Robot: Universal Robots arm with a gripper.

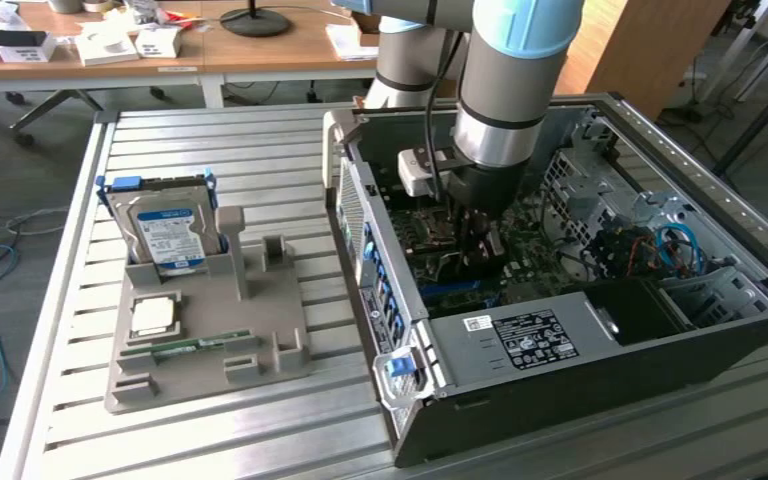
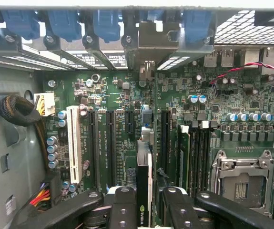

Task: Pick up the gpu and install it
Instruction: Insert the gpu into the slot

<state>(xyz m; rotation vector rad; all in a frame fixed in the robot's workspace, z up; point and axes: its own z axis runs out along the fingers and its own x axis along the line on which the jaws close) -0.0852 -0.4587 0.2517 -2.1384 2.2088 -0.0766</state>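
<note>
Seen edge-on, the gpu (image 2: 144, 176) is a thin card with a white edge and a green logo, standing upright over the green motherboard (image 2: 122, 119) in line with a black expansion slot. Its metal bracket (image 2: 151, 43) reaches the case's rear slot openings beneath the blue latches. My gripper (image 2: 145, 210) is shut on the gpu, with a black finger (image 2: 125, 210) on each side of it. In the exterior view my gripper (image 1: 480, 235) is deep inside the open computer case (image 1: 704, 330), pointing down at the board.
The motherboard carries a white slot (image 2: 73, 143), an empty CPU socket (image 2: 239, 183) and a sleeved cable bundle (image 2: 17, 109). Outside the case, a grey fixture (image 1: 211, 330) holds a hard drive (image 1: 164, 225), a CPU (image 1: 153, 315) and a memory stick (image 1: 201, 345).
</note>
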